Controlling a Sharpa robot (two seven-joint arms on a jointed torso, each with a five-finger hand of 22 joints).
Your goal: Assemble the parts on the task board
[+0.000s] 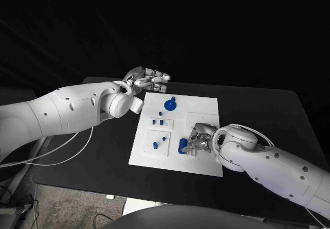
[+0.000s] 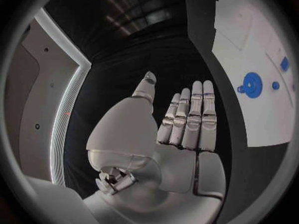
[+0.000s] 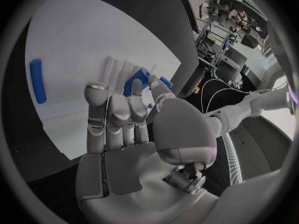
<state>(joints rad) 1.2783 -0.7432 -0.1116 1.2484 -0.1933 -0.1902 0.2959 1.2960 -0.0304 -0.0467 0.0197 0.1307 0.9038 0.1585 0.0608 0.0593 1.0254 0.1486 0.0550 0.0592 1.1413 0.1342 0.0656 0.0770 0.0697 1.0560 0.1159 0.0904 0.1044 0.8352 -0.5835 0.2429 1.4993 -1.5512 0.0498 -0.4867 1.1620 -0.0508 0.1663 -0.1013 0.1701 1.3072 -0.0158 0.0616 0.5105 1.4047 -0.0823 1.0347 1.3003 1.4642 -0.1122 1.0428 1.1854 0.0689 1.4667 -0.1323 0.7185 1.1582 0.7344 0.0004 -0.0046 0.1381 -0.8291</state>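
I'm seeing my left hand (image 1: 146, 79) hovering over the black table (image 1: 268, 109) just past the far left corner of the task board (image 1: 203, 107), holding nothing, fingers straight and together. My right hand (image 1: 199, 139) is reaching over the board's near right part, fingers curled just beside a blue part (image 3: 138, 79); it is not holding it. A blue round disc (image 1: 170, 103) is lying near the board's far edge.

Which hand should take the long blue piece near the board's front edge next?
Right. The right hand hovers over the task board right beside the long blue piece; the left hand is off the board's far corner, holding nothing.
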